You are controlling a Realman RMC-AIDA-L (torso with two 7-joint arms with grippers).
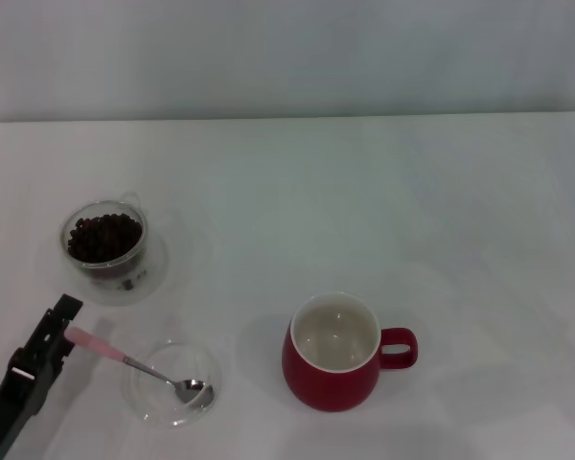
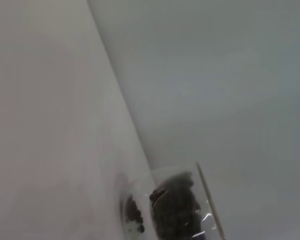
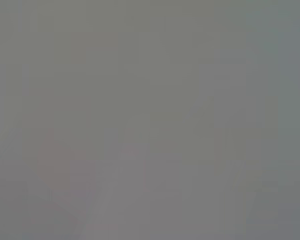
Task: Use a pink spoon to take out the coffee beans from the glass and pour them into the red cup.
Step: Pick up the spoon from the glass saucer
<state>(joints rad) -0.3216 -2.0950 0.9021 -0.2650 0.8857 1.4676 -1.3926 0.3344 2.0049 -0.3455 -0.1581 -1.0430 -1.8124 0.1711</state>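
Observation:
The pink spoon [image 1: 125, 358] lies with its metal bowl inside a shallow clear dish [image 1: 199, 369] at the front left, its pink handle pointing left. My left gripper [image 1: 59, 331] is at the very end of that handle, low over the table. The glass [image 1: 105, 241] holding the coffee beans [image 1: 103, 236] stands behind them at the left; the left wrist view shows the glass [image 2: 165, 210] and its beans [image 2: 177, 205] close up. The red cup [image 1: 332, 353] stands empty in the middle front, handle to the right. My right gripper is out of view.
The white table [image 1: 383, 211] runs back to a pale wall. The dish sits between the glass and the red cup, nearer the front edge.

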